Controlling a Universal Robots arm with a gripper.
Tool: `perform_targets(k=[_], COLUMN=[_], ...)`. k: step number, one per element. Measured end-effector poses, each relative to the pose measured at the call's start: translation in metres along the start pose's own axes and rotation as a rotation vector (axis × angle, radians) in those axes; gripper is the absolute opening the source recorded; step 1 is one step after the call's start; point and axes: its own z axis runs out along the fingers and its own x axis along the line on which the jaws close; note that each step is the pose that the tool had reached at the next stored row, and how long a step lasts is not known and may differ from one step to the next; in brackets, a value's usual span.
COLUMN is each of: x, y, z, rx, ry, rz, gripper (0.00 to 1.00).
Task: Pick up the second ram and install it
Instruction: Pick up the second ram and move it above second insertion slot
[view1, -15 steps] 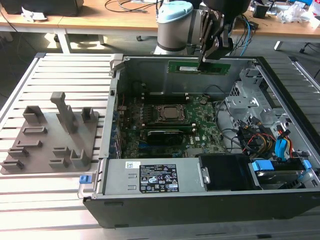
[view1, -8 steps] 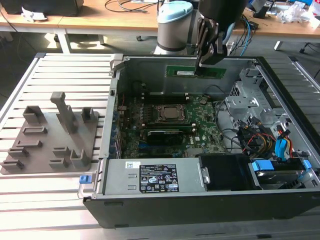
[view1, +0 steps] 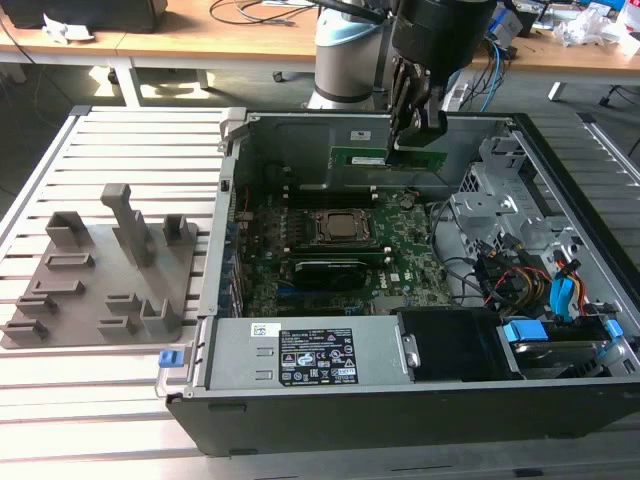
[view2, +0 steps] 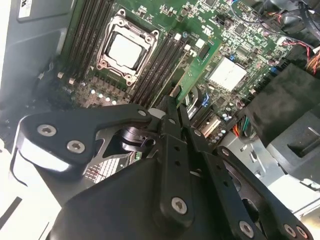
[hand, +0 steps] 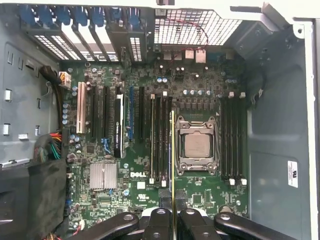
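My gripper (view1: 415, 128) is shut on the second ram (view1: 365, 157), a long thin green stick held level above the motherboard (view1: 400, 265) inside the open computer case. In the first wrist view the ram (hand: 172, 150) shows edge-on as a thin line over the dark memory slots (hand: 161, 145) beside the CPU socket (hand: 196, 146), with the gripper (hand: 172, 214) clamped on it. In the second wrist view the ram (view2: 197, 70) juts out from the gripper (view2: 173, 102) towards the slots next to the socket (view2: 125, 50). It hangs clear of the board.
A grey fixture plate (view1: 100, 265) with upright holders lies at the exterior view's left on the slatted table. The case holds a power supply (view1: 310, 355) at the front and a drive cage with cables (view1: 540, 280) at the right. Expansion slots (hand: 107, 120) lie in front of the memory slots.
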Motion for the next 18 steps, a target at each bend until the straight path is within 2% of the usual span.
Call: perform_targets(k=[7, 14, 15, 18], x=[0.0007, 0.0016, 0.0016, 0.0031], y=[-0.0013, -0.0028, -0.0009, 0.0125], z=[0.0189, 0.0432, 0.0459, 0.0506], rx=[0.0, 0.0, 0.0, 0.0], ry=[0.0, 0.0001, 0.0001, 0.0001], rz=[0.0, 0.0, 0.0, 0.0], gripper=[0.14, 0.14, 0.14, 0.14])
